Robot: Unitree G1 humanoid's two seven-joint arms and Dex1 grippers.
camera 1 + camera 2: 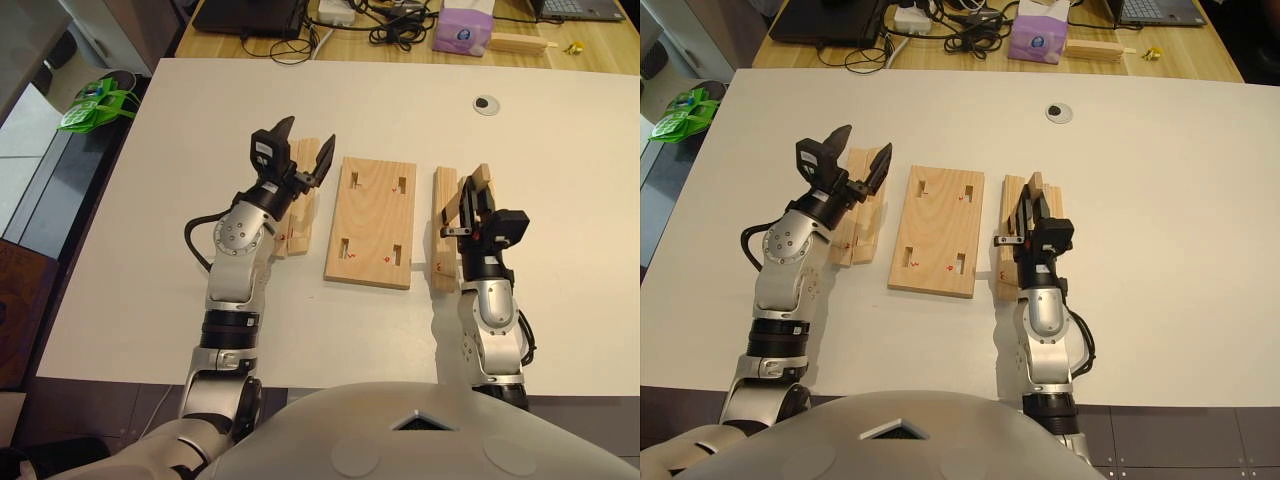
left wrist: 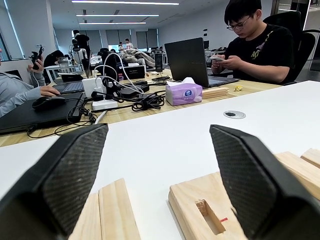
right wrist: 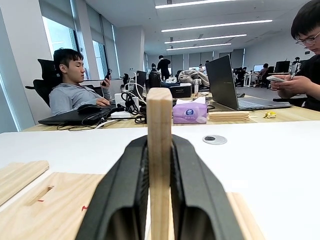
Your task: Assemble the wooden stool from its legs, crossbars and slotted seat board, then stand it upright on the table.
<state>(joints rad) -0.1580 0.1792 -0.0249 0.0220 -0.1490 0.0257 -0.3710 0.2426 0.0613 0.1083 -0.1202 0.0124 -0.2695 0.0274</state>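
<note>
Left claw: your left gripper (image 1: 311,131) hung with its fingers wide apart just above the left stack of wooden pieces (image 1: 303,218); nothing sat between the pads; that spread looked set to straddle one piece of the stack
Right claw: your right gripper (image 1: 470,192) was clamped on a wooden bar (image 1: 483,176), pinched between both fingers with its end standing proud of the tips; leg or crossbar, I could not tell; I judged the hold left that free end ready to be led into a slot
Seat board: the slotted seat board (image 1: 372,225) lay flat on the white table (image 1: 560,200), between your two arms, four slots facing up; lying so, it offered open slots to press into
Right stock: a long piece (image 1: 443,195) lay just right of the board, beside the held bar; whether they touched, I could not tell
Progress: no slot held a part; by my reading the joining was not yet begun
Next call: you needed the bar squared to a slot before pushing; a skewed entry could jam or shove the board
Far side: a tissue box (image 1: 466,27) and a white disc with a black spot (image 1: 487,103) sat well apart from the work
</note>
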